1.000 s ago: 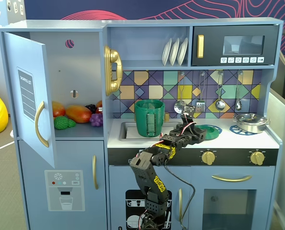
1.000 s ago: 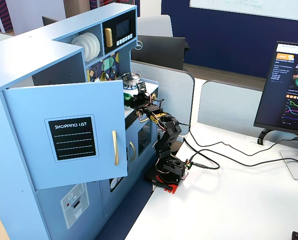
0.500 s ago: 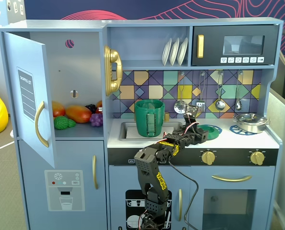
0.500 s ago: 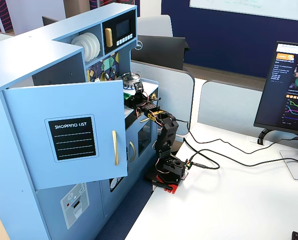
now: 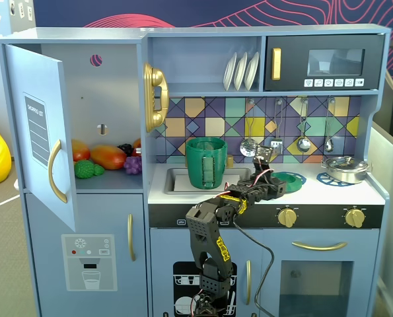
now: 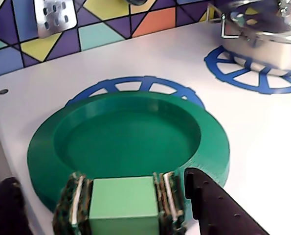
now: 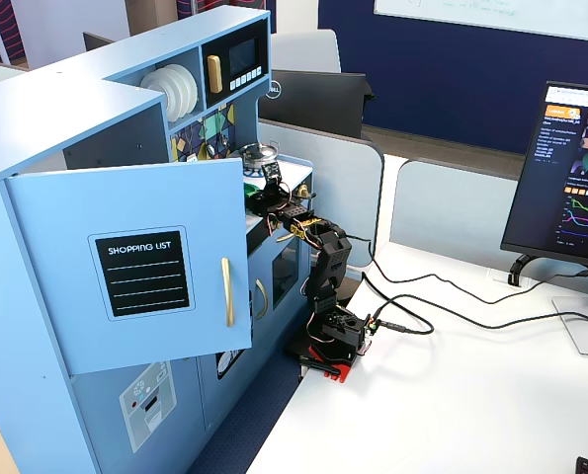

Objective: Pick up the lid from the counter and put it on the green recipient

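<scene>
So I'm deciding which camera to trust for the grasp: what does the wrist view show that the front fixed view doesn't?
Only the wrist view shows the gripper closed on the lid's square side tab, and the lid covering part of a blue burner print. Only the front fixed view shows the green recipient standing in the sink, left of the arm. Both show the lid flat on the white counter and the steel pan to its right.
</scene>
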